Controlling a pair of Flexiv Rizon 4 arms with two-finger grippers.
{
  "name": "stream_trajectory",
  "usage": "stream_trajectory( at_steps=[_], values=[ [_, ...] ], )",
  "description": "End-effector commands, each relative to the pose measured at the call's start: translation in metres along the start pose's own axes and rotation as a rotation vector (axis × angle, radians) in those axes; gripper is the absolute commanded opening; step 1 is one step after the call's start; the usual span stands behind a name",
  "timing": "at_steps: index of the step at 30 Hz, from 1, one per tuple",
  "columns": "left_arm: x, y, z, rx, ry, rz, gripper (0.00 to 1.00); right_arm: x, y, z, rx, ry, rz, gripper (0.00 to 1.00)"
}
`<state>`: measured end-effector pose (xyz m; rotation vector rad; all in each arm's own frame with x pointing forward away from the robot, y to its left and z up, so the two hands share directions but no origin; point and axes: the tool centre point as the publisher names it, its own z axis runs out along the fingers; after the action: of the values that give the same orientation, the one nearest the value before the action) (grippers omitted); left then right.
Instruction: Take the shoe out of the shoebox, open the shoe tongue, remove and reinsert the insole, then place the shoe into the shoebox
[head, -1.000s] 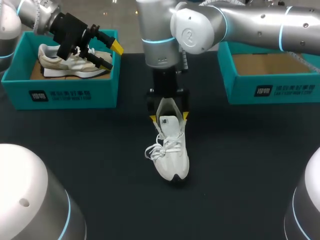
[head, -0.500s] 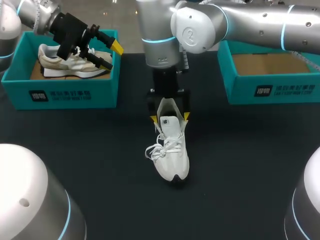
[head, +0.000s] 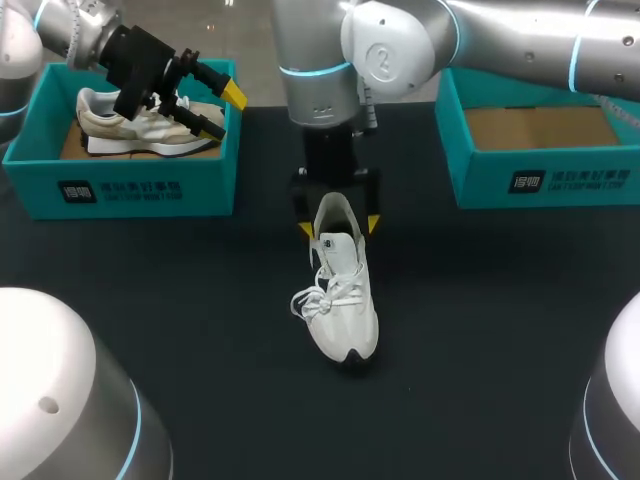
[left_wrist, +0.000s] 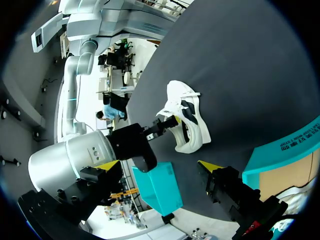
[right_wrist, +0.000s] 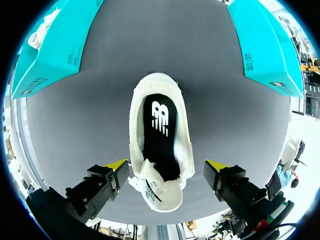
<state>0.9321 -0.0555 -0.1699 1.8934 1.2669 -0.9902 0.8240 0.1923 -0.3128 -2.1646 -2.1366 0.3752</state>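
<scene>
A white shoe (head: 340, 295) lies on the black table's middle, toe toward the near edge; its laces are loosely tied. My right gripper (head: 338, 226) hangs open above it, the yellow fingertips (head: 303, 231) either side of the shoe without touching. In the right wrist view the shoe (right_wrist: 137, 145) shows a black insole (right_wrist: 160, 132) lying inside, the tongue (right_wrist: 156, 189) lifted between the fingers of the right gripper (right_wrist: 166, 165). My left gripper (head: 222, 108) stands open over the left shoebox (head: 120, 185), above a beige shoe (head: 140, 125). The left wrist view has the white shoe (left_wrist: 192, 117) far ahead of the left gripper (left_wrist: 159, 165).
A second teal shoebox (head: 540, 180) stands at the back right with a bare cardboard floor. In the right wrist view both boxes (right_wrist: 55, 45) (right_wrist: 265, 45) flank the shoe, with black table between them.
My right gripper has lifted a little above the white shoe, still open. The shoe and my left arm have not moved.
</scene>
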Motion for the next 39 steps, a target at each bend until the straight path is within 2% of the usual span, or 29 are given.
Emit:
stream_trajectory(
  at_steps=[1, 11, 21, 25, 28, 29, 31, 34, 36, 37, 38, 39],
  values=[
    [0.000, 0.000, -0.001, 0.001, 0.003, 0.000, 1.00, -0.007, -0.016, -0.014, -0.047, 0.014, 0.002, 1.00],
    [0.000, 0.000, -0.001, 0.001, 0.003, 0.000, 1.00, -0.009, -0.054, -0.031, -0.077, -0.002, -0.008, 1.00],
    [0.000, 0.000, -0.001, 0.001, 0.003, 0.000, 1.00, 0.000, -0.093, -0.030, -0.053, -0.015, -0.020, 1.00],
    [0.000, 0.000, -0.001, 0.001, 0.003, 0.000, 1.00, -0.003, -0.114, -0.032, -0.046, -0.017, -0.003, 1.00],
    [0.000, 0.000, -0.001, 0.001, 0.003, 0.000, 1.00, -0.006, -0.123, -0.032, -0.040, -0.020, 0.015, 1.00],
    [0.000, 0.000, -0.001, 0.001, 0.003, 0.000, 1.00, -0.007, -0.125, -0.032, -0.037, -0.021, 0.022, 0.96],
    [0.000, 0.000, -0.001, 0.001, 0.003, 0.000, 1.00, -0.009, -0.128, -0.031, -0.036, -0.022, 0.034, 0.69],
    [0.000, 0.000, -0.001, 0.001, 0.003, 0.000, 1.00, -0.010, -0.133, -0.030, -0.034, -0.019, 0.039, 0.54],
    [0.000, 0.000, -0.001, 0.001, 0.003, 0.000, 1.00, -0.011, -0.138, -0.031, -0.045, -0.019, 0.039, 0.38],
    [0.000, 0.000, -0.001, 0.001, 0.003, 0.000, 1.00, -0.011, -0.139, -0.030, -0.046, -0.026, 0.032, 0.09],
    [0.000, 0.000, -0.001, 0.001, 0.003, 0.000, 1.00, -0.011, -0.141, -0.030, -0.048, -0.027, 0.024, 0.00],
    [0.000, 0.000, -0.001, 0.001, 0.003, 0.000, 1.00, -0.011, -0.141, -0.030, -0.056, -0.028, 0.018, 0.00]
  ],
)
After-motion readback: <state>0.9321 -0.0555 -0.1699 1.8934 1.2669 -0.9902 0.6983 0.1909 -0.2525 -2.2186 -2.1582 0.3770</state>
